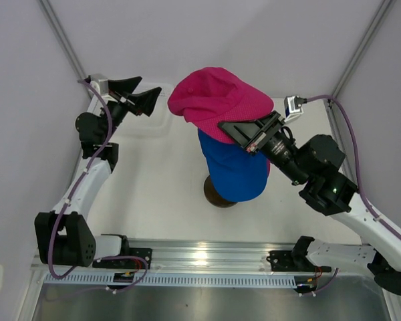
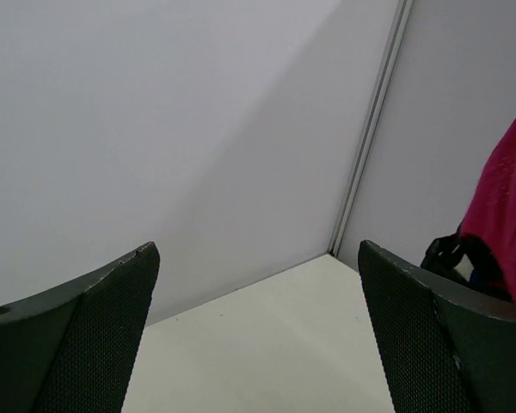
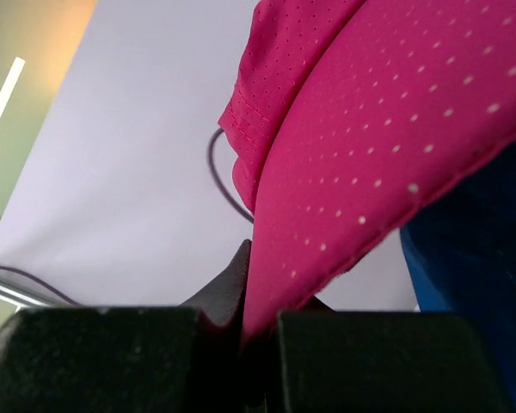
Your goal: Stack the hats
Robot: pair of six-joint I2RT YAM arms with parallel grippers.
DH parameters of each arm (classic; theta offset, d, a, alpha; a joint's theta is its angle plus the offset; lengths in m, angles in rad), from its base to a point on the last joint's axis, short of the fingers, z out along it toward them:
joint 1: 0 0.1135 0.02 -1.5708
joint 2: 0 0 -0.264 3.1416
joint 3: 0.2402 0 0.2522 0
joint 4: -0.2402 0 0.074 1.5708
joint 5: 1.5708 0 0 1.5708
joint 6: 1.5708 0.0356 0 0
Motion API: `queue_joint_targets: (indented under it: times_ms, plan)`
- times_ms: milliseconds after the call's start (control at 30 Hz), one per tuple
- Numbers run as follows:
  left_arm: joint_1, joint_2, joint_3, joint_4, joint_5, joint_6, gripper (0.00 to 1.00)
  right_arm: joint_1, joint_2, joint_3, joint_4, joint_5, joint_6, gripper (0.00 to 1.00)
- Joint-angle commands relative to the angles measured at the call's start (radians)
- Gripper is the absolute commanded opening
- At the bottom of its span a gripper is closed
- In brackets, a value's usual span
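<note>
Pink cap [image 1: 210, 100], pinched at its edge by the right gripper [image 1: 227, 128], hangs askew over the blue cap [image 1: 237, 174] and may slip off; left gripper [image 1: 147, 87] spread

The desk [image 1: 160, 180] is a pale, off-white surface, closed in by light panels [image 1: 267, 40] on the far side and on both flanks. Directly on it stands one dark round base [image 1: 214, 194], with only its near rim showing from under a blue hat [image 1: 237, 170]. Nearer than the base, a silver metal rail [image 1: 207, 257] runs along the desk's edge.
</note>
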State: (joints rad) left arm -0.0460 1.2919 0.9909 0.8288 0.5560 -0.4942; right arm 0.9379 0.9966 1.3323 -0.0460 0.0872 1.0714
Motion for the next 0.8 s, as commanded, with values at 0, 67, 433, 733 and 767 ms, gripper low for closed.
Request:
queue_joint_targets:
  times_ms: [0,67,433,733,767]
  plan:
    - [0.003,-0.062,-0.012,0.062,-0.007,-0.030,1.00,0.044,-0.065,-0.066,-0.025,0.149,-0.010,0.00]
    - [0.001,-0.069,-0.015,0.059,-0.002,-0.030,1.00,0.052,-0.105,-0.116,0.013,0.166,0.002,0.00]
    - [-0.028,-0.132,-0.023,-0.025,0.012,0.043,1.00,0.082,-0.271,-0.232,-0.074,0.328,-0.022,0.00]
    - [-0.035,-0.131,-0.017,-0.053,0.010,0.072,0.99,0.084,-0.317,-0.274,-0.202,0.263,0.054,0.00]
    - [-0.035,-0.131,-0.015,-0.053,0.010,0.074,1.00,0.084,-0.325,-0.303,-0.203,0.240,0.070,0.00]
